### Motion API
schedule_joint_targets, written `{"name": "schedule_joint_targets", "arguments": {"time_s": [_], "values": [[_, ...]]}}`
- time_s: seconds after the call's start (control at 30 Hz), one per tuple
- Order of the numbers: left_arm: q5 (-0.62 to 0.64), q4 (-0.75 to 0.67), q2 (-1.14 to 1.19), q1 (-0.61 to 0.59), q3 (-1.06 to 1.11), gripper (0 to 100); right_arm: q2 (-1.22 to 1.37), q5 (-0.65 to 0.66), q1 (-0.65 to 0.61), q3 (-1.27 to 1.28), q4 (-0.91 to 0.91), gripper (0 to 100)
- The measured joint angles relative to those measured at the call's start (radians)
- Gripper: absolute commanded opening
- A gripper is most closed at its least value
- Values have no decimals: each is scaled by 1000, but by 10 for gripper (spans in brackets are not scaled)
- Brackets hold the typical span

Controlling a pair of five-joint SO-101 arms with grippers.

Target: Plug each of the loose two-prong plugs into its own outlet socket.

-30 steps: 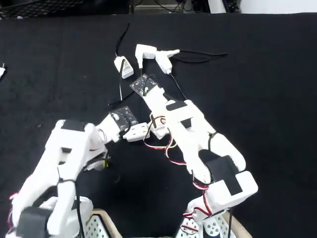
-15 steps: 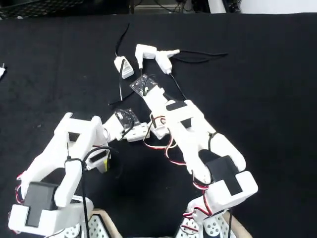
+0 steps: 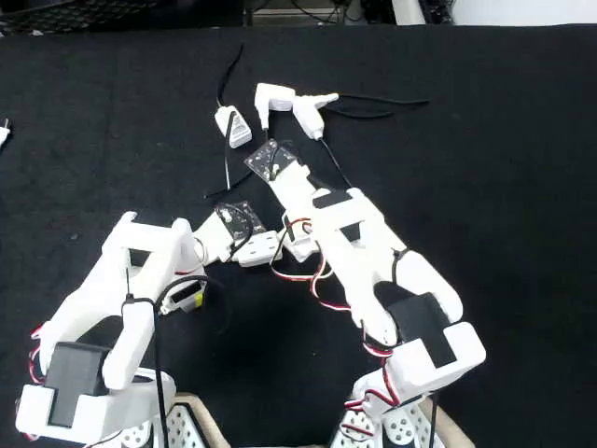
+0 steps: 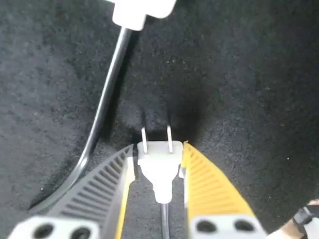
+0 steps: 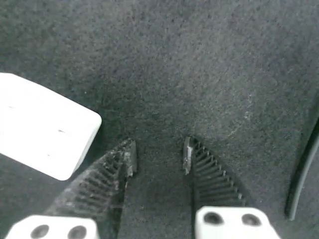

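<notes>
**Black cloth, one plug in my grip**

Black cloth [image 3: 485, 140] covers the whole table, with a thin strip of cluttered room beyond its far edge. Toward the back middle, a cluster of white cord ends [image 3: 272, 96] lies close together, with black cords [image 3: 373, 98] trailing off from it. From above I cannot tell plug from socket among them.

My left arm [image 3: 140, 271] and right arm [image 3: 373, 261] angle in from the near edge, and their wrists almost meet at mid-table.

My left claw [image 4: 158, 148] is clamped on the plug [image 4: 158, 167] by its body. The two prongs point away, low over the cloth. Past the prongs, and apart from them, sits a white housing [image 4: 143, 11] with its own cord [image 4: 107, 89].

My right claw [image 5: 158, 152] is parted, with bare cloth between its fingers. A white block [image 5: 45, 132] lies just beside one finger, outside the gap.

Wide bare cloth stretches on both sides of my arms. A small white piece [image 3: 3, 133] sits at the table's left edge.
</notes>
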Motion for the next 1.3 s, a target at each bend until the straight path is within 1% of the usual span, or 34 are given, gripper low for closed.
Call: {"name": "schedule_joint_targets", "arguments": {"time_s": [0.1, 0.2, 0.3, 0.43, 0.63, 0.77, 0.87, 0.97, 1.13, 1.3], "values": [[9, 2, 0, 0, -28, 30, 0, 0, 0, 0, 0, 152], [71, 40, -2, -15, -100, 29, 0, 0, 0, 0, 0, 152], [127, 55, -60, -23, -155, 29, 0, 0, 0, 0, 0, 152], [190, 58, -215, -26, -175, 29, 0, 0, 0, 0, 0, 152], [308, 40, -520, -26, -181, 29, 0, 0, 0, 0, -3, 152], [437, -43, -687, -58, -184, 28, 0, 0, 0, 0, -3, 152], [546, -83, -750, -60, -184, 28, -15, 0, -2, 8, -3, 152], [629, -114, -776, -60, -184, 28, -46, 0, -11, 38, -14, 152], [775, -196, -781, -48, -184, 28, -72, 0, -18, 95, -94, 152], [1008, -299, -781, -28, -189, 28, -78, 0, -21, 97, -101, 152]]}}
